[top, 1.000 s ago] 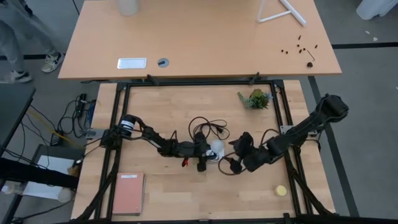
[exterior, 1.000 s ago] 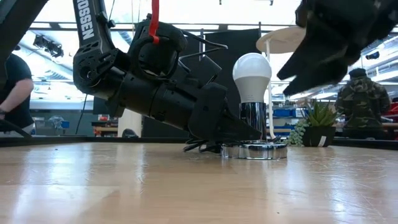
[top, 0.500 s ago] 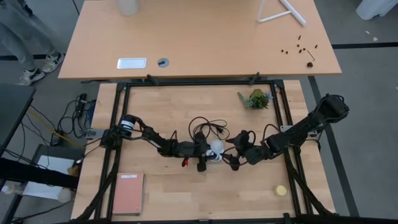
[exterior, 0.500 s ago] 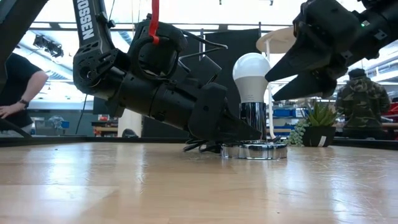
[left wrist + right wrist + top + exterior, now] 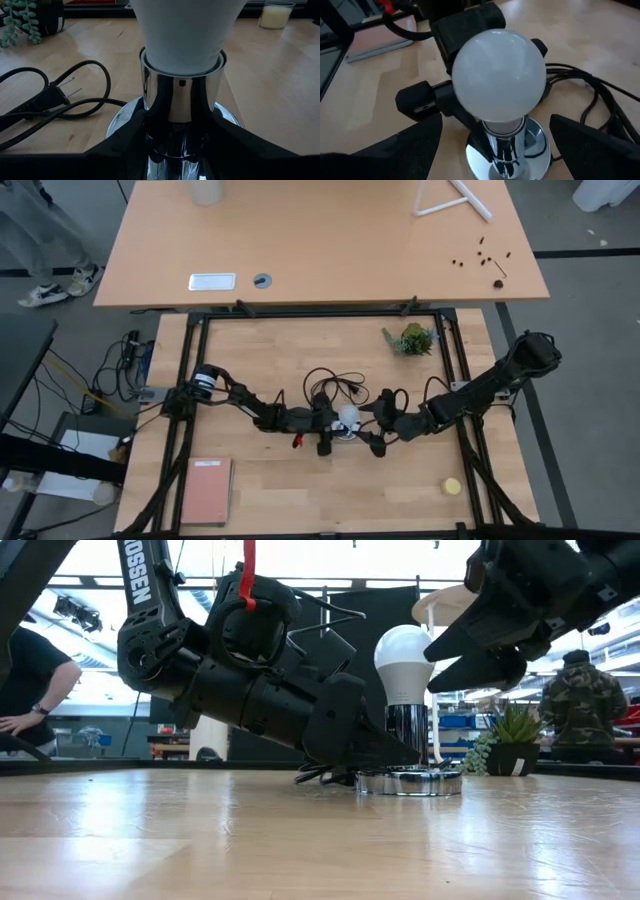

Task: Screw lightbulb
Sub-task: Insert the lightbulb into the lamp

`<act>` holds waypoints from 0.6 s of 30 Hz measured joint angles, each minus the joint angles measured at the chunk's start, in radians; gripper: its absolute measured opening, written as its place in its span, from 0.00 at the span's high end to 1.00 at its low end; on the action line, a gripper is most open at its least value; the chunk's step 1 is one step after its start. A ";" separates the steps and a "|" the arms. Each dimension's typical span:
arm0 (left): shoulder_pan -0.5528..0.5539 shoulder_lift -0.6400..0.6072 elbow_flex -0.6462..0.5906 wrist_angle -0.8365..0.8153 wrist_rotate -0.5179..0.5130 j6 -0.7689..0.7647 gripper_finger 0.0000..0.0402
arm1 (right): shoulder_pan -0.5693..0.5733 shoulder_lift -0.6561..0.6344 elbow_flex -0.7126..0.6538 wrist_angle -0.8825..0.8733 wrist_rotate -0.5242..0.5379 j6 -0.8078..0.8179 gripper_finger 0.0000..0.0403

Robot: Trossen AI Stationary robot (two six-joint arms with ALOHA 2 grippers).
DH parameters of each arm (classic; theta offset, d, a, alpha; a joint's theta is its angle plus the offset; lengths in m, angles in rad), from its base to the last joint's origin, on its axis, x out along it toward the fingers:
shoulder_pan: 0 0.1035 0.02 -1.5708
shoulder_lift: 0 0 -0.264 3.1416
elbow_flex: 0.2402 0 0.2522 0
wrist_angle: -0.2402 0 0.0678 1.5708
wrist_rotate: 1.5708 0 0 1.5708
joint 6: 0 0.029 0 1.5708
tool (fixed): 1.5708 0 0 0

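Note:
The white lightbulb [image 5: 404,658] stands upright in the chrome socket column [image 5: 407,735] of the round silver socket base [image 5: 410,782], near the table's middle [image 5: 348,417]. My left gripper [image 5: 334,430] comes from the table's left and is shut on the socket column [image 5: 175,117]. My right gripper [image 5: 373,432] is open just right of the bulb. In the right wrist view its fingers [image 5: 415,145] stand on either side of the bulb [image 5: 497,75] without touching it. My left gripper pinches the chrome socket column low down [image 5: 172,131], just above the round base, between its two fingers [image 5: 125,147]. The fingers lie nearly level and come from the table's left. The socket stands upright with its base on the table and the bulb on top.
The socket's black cord and plug [image 5: 335,383] lie in loops just beyond it. A small green plant [image 5: 410,338] stands far right, a yellow candle [image 5: 452,486] near right, a pink book [image 5: 205,490] near left. People stand in the room behind [image 5: 585,700].
My right gripper has shifted and turned only a little, and its open fingers stand at the bulb's sides. The bulb, the socket and my left gripper have kept still.

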 joint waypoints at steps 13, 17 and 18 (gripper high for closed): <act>0.000 0.000 0.000 0.001 -0.006 -0.006 0.51 | -0.001 0.001 0.000 0.033 -0.109 -0.004 0.06; -0.001 0.000 0.000 0.001 -0.030 -0.016 0.51 | 0.007 0.001 0.000 0.043 -0.121 0.013 0.06; -0.001 0.000 0.000 0.001 -0.034 -0.025 0.51 | 0.008 0.001 0.000 0.044 -0.133 0.021 0.06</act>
